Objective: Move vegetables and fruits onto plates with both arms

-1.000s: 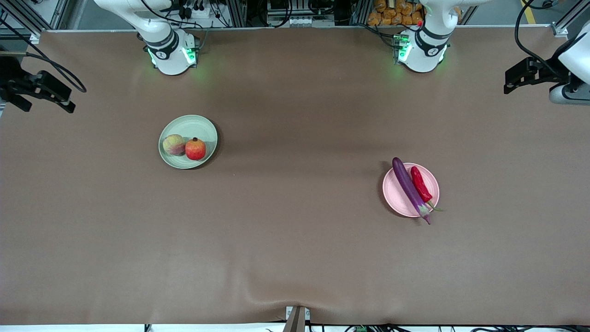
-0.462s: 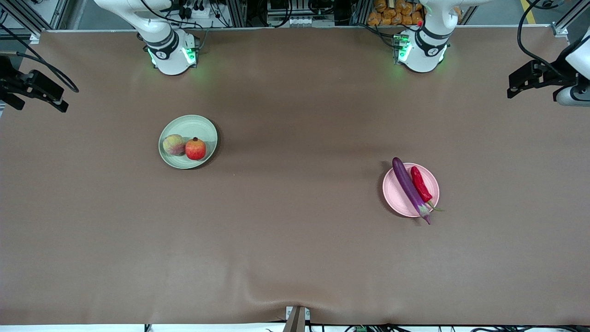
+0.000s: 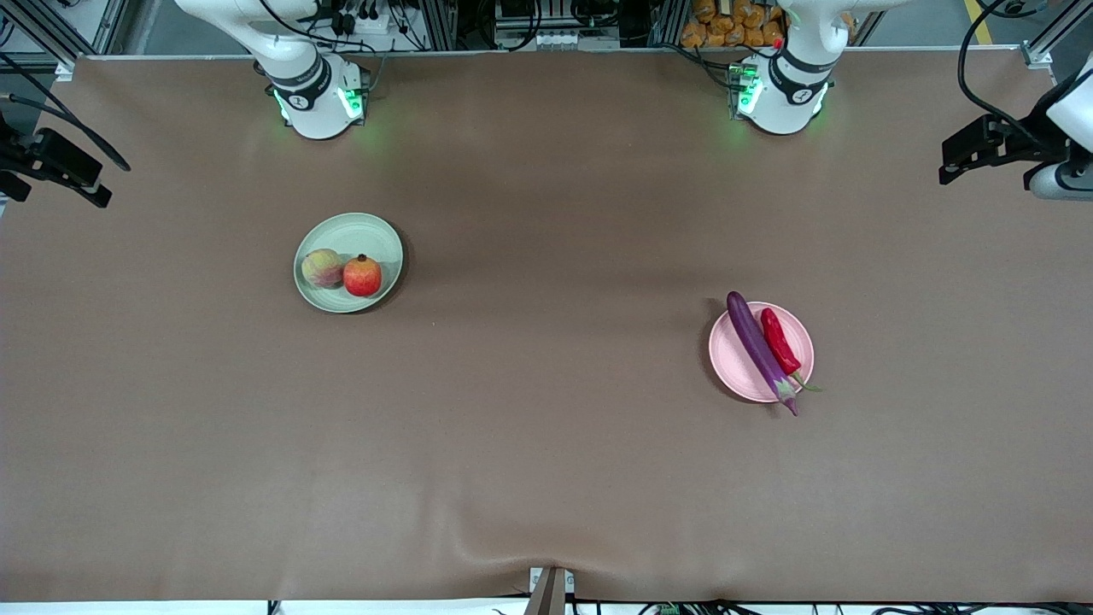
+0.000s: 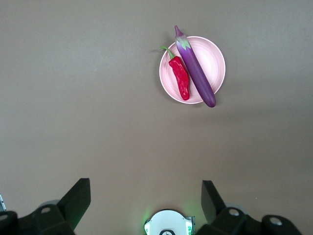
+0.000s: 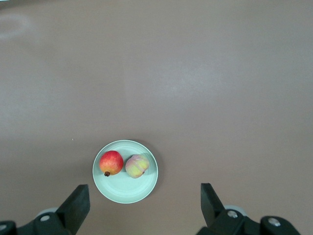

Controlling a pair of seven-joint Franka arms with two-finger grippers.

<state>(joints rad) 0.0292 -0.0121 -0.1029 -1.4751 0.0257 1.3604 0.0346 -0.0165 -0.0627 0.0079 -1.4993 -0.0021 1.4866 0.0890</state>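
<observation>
The green plate [image 3: 376,235] sits on the brown desk [image 3: 546,444] toward the right arm's end and holds two fruits touching each other: a yellow-pink peach [image 3: 322,267] and a red pomegranate [image 3: 362,276] with its small crown up. The pink plate [image 3: 734,363] lies toward the left arm's end, nearer to the front camera than the green one. On it a long purple eggplant [image 3: 757,348] lies slantwise, both ends reaching past the rim, with a red chili pepper [image 3: 779,340] just beside it, its green stem over the plate's edge.

No readable writing shows on either plate.

The left end effector [image 4: 146,198] hangs high over its end of the desk, fingers spread wide and holding nothing. The right end effector [image 5: 145,200] hangs high over its own end, equally spread and empty.
</observation>
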